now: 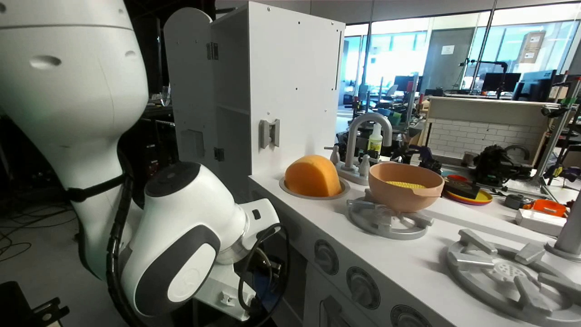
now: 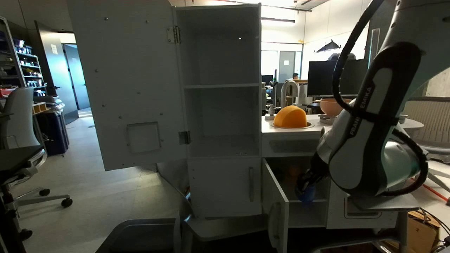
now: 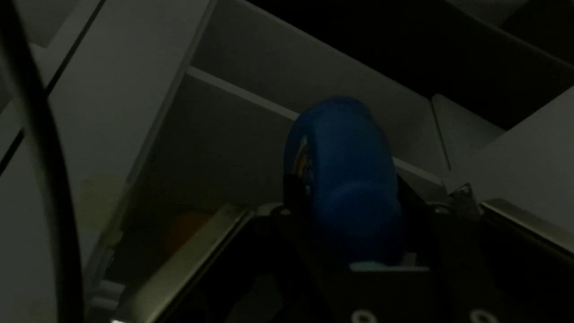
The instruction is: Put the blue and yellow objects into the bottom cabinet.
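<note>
My gripper (image 2: 304, 184) is shut on the blue bottle (image 2: 309, 195), whose blue end points away from the palm in the wrist view (image 3: 345, 166). The bottle is at the opening of the bottom cabinet, near its middle shelf edge (image 3: 242, 93); how far in, I cannot tell. The cabinet's white door (image 2: 276, 205) stands open. A dim orange rounded thing (image 2: 294, 171) shows inside; it also shows in the wrist view (image 3: 186, 229). I cannot tell whether it is the yellow object. A bumpy yellow thing (image 1: 405, 185) lies in the tan bowl.
The orange dome (image 1: 312, 176) sits in the sink in both exterior views. The tan bowl (image 1: 404, 200) rests on a burner. The tall upper cabinet (image 2: 223, 121) has its door (image 2: 133, 88) swung open. A shut lower door (image 2: 221, 189) is beside the open one.
</note>
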### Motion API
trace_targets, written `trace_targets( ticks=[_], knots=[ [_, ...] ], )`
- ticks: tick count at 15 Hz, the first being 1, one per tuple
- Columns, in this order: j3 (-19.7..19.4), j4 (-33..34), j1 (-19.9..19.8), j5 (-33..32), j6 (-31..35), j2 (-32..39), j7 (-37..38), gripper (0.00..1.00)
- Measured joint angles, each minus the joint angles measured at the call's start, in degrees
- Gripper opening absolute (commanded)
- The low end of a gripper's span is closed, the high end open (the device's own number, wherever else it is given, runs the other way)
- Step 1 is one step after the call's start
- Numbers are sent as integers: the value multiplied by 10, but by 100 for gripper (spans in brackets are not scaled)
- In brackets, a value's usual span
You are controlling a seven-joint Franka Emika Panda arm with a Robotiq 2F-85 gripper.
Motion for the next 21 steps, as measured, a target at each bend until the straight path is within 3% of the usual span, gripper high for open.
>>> trace_targets(
  ticks=[7,21],
  knots=[
    [-9,62,16,0,8,49,0,23],
    [-15,116,42,39,9,63,0,23]
  ],
)
